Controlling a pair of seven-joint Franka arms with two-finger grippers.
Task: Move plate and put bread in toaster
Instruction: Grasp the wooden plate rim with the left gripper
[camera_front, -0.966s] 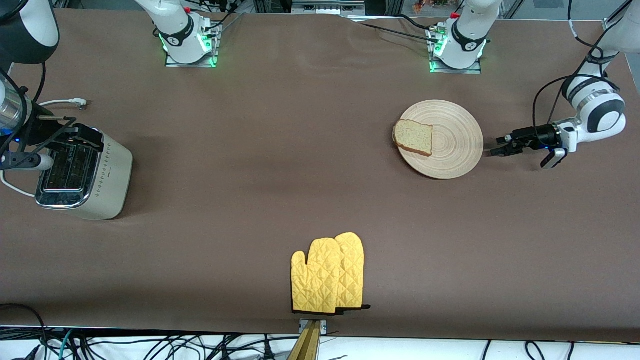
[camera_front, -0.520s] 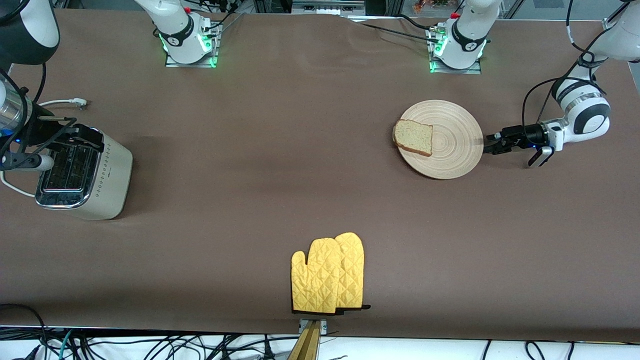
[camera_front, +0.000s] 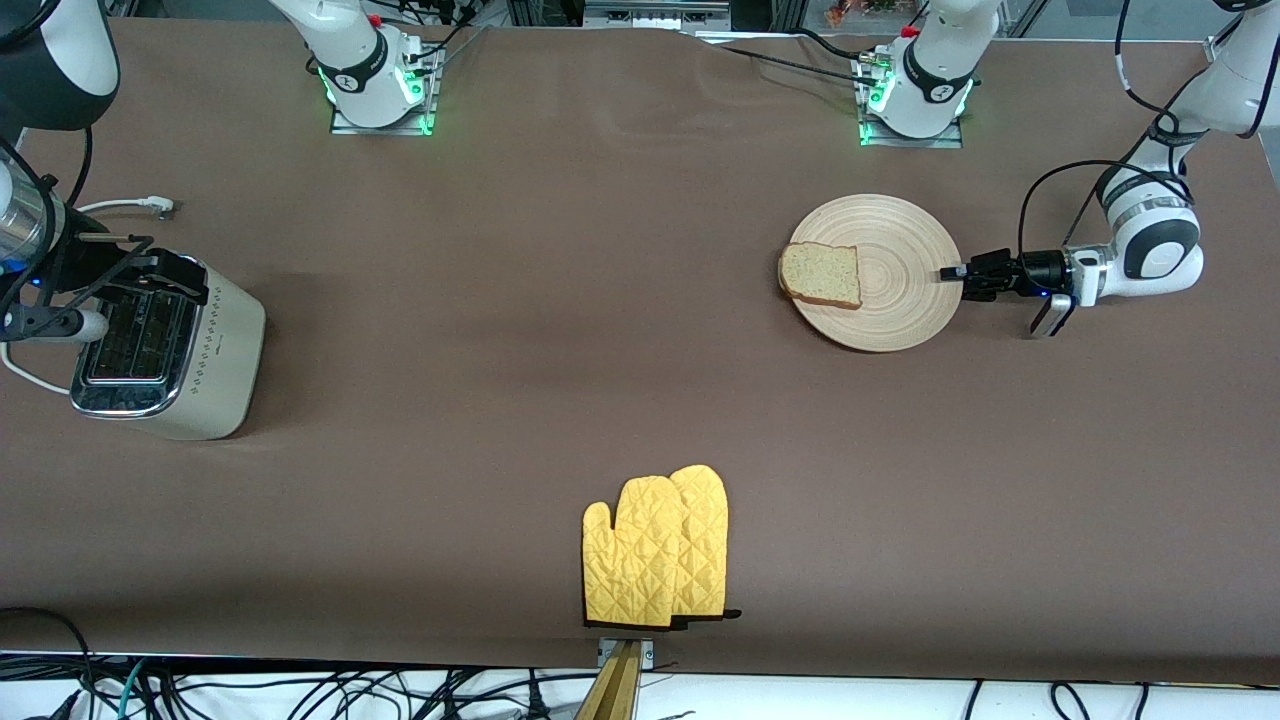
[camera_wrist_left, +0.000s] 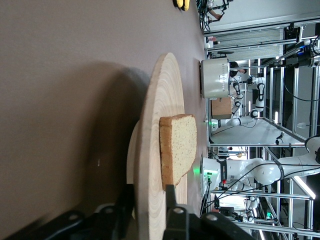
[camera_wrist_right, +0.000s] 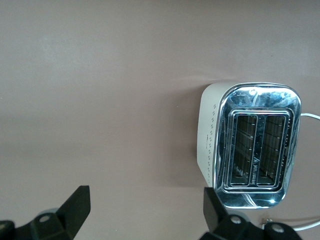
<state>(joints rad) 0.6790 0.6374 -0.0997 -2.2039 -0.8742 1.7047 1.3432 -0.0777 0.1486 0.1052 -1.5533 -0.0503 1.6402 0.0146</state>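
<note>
A: Starting at the right arm's end of the bench (camera_front: 500, 300), what do we have?

B: The toaster (camera_front: 165, 360) stands there, slots up and both empty in the right wrist view. Our right gripper (camera_wrist_right: 145, 212) hangs over it with its fingers spread wide and nothing between them. That arm waits.

A: And along the middle?

B: A pair of yellow oven mitts (camera_front: 655, 545) lies at the bench edge nearest the front camera. They are well apart from everything else, and we judge they play no part here.

A: Then the left arm's end.

B: The plate (camera_front: 890, 300) is there, near the left arm's base. The bread (camera_front: 820, 275) lies flat on it, at the rim that faces the toaster and slightly overhanging it. Our left gripper (camera_front: 950, 272) comes in low at the plate's outer edge. In the left wrist view its fingers (camera_wrist_left: 172, 210) are clamped on the rim, one on the top face and one underneath.

A: So which step are we in?

B: We judge it is the first one: the plate is gripped, and moving it has not begun.

A: What does the move call for?

B: We should carry the plate level and slowly toward the toaster, because the bread sits loose at the rim and a tilt could slide it off. After that, the open right gripper can take the slice.
</note>
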